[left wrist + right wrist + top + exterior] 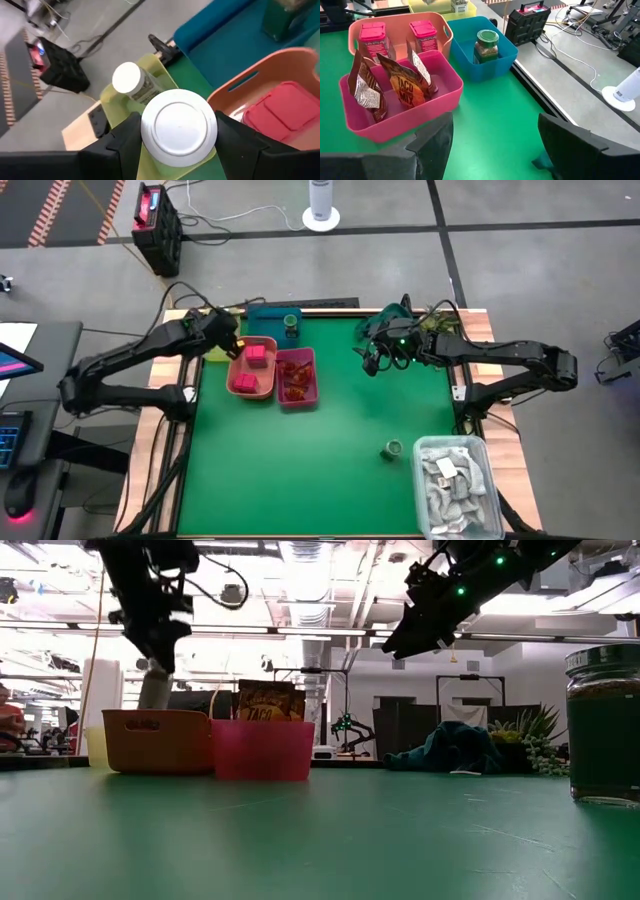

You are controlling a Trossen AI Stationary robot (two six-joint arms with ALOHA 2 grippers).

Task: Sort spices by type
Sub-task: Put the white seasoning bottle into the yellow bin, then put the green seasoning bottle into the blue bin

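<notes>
The left gripper point(179, 150) hangs over the yellow bin point(116, 102) at the desk's point(320, 440) far left corner, jaws clamped on a white-topped jar point(179, 127). The jar is tilted, cap to the left wrist camera, long axis slanted. Below it in the yellow bin stands a second white-capped jar point(131, 82), upright. Just right of that bin, the orange bin point(395, 22) holds two pink blocks point(372, 35) standing on end. Beside it the pink bin point(400, 112) carries the reddish-brown sachets point(402, 90), propped up and leaning. The blue bin point(490, 62), on the far edge, has one green-topped jar point(487, 46) upright. A second green-topped jar point(392, 448) sits alone on the green cloth near the clear tub point(480, 500) of pale packets. The right gripper point(372, 360) hovers over the far middle of the desk, jaws spread wide and empty.
</notes>
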